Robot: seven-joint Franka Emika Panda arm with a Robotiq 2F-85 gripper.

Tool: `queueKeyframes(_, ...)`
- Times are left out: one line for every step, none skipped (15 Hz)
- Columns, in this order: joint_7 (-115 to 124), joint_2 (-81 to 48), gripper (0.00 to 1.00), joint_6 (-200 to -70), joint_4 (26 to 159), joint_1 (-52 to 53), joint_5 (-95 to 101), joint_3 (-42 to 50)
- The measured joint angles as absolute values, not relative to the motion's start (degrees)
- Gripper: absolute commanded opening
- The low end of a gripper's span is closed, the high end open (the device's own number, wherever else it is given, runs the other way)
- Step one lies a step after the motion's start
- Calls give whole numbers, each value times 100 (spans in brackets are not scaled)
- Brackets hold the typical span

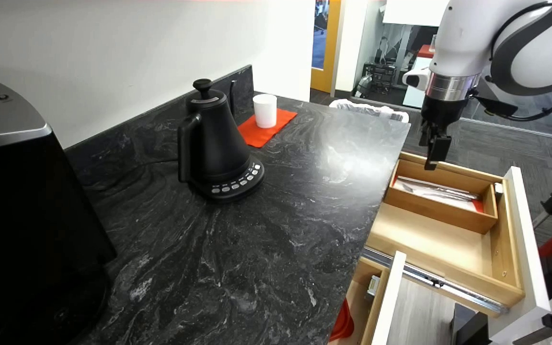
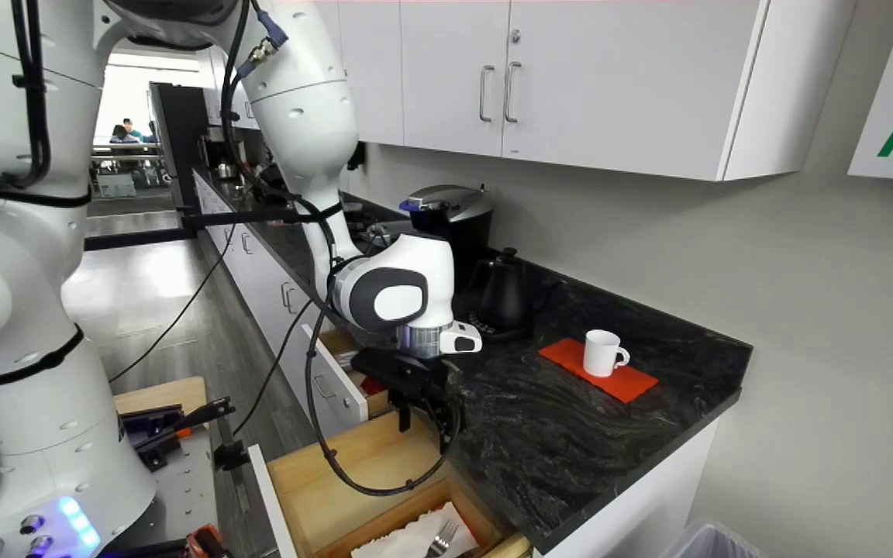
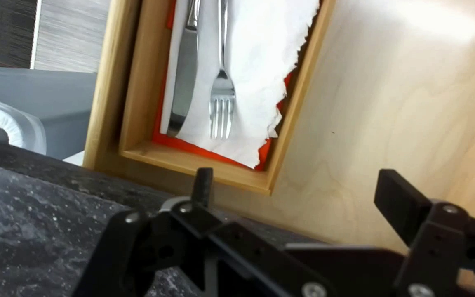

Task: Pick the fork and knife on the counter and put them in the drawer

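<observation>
The fork [image 3: 222,88] and the knife [image 3: 184,74] lie side by side on torn white paper, inside a small wooden tray in the drawer [image 3: 365,103]. Part of their handles runs past the top of the wrist view. That drawer [image 1: 429,235] is pulled out beyond the edge of the dark counter [image 1: 281,249]. My gripper [image 3: 295,175] is open, its fingers wide apart with nothing between them. It hangs above the drawer near the counter's edge, apart from the cutlery; in an exterior view the gripper [image 2: 425,434] is partly covered by a cable.
The tray's wooden wall [image 3: 196,163] borders the cutlery. On the counter stand a black kettle [image 1: 218,139] and a white mug [image 1: 265,110] on a red napkin [image 1: 257,136]. Another drawer [image 1: 393,297] juts out beside the open one. A bin [image 1: 372,109] is beyond the counter's end.
</observation>
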State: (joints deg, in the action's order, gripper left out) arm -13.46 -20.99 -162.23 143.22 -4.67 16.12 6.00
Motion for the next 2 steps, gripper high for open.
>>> queueKeyframes(-1317, -2079, 100, -16206, 14323, -432, 1612, 600)
queueKeyframes(-1315, -2077, 100, -16203, 14324, -433, 1612, 611)
